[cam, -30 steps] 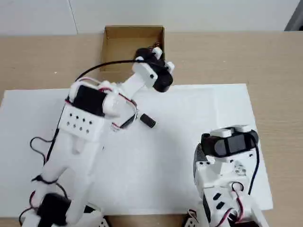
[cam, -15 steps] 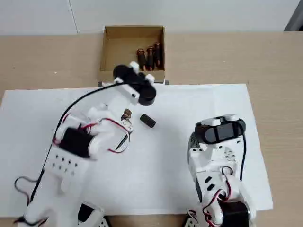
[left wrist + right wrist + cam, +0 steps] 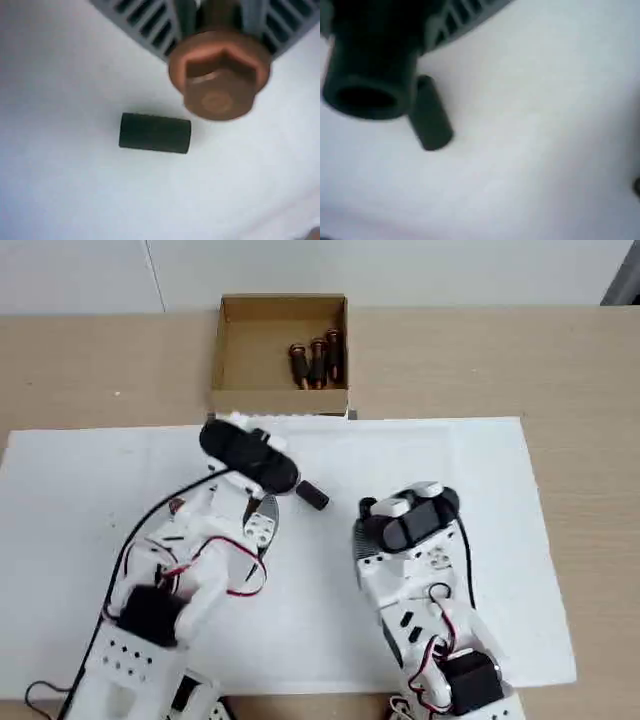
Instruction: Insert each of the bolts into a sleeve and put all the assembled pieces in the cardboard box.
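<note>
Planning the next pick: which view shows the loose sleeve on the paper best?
The left wrist view: the loose sleeve lies whole and side-on on the white paper, nothing covering it. The high view shows it whole but small; the right wrist view shows it partly covered by the held sleeve.

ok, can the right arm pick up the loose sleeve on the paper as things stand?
Probably not: the right tool is full, shut on the held sleeve. The loose sleeve itself lies bare on the paper, nothing over it.
</note>
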`<state>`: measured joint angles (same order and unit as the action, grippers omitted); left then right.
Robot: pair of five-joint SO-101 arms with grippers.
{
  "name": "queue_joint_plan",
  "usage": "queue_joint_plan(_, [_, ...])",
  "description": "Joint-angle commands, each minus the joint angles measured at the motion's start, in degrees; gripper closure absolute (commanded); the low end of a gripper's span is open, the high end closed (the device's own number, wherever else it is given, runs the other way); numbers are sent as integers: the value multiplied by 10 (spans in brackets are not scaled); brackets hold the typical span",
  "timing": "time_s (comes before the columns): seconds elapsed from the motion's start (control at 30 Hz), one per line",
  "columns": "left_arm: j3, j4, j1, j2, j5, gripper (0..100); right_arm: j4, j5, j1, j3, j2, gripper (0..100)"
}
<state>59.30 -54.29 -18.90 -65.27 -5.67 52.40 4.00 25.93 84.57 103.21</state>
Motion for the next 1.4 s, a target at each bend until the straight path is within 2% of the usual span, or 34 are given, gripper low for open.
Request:
queue_joint_plan(0.0, [46, 61, 2, -67, 7, 995, -41, -7, 35, 11, 7, 995])
queue_joint_plan(0.1, [78, 67, 1, -110, 38, 995, -63, -7, 60, 25, 7, 995])
queue_joint_plan(0.37, [123, 67, 2, -230, 225, 995, -101, -22, 132, 55, 7, 995])
queue_joint_plan(0.5, [166, 67, 2, -286, 231, 995, -115, -62, 164, 72, 7, 995])
queue_joint_plan(0.73, [227, 65, -1, -389, 234, 994, -129, -65, 173, 68, 7, 995])
queue_joint_plan(0.8, [230, 67, -2, -392, 239, 994, -129, -65, 173, 67, 7, 995])
queue_joint_plan(0.97, [229, 84, 1, -389, 318, 994, -128, -66, 173, 77, 7, 995])
queue_joint_plan(1.13, [232, 119, -1, -389, 365, 994, -129, -97, 173, 90, 7, 995])
queue_joint_plan(1.37, [233, 123, -4, -389, 374, 994, -149, -97, 173, 90, 7, 995])
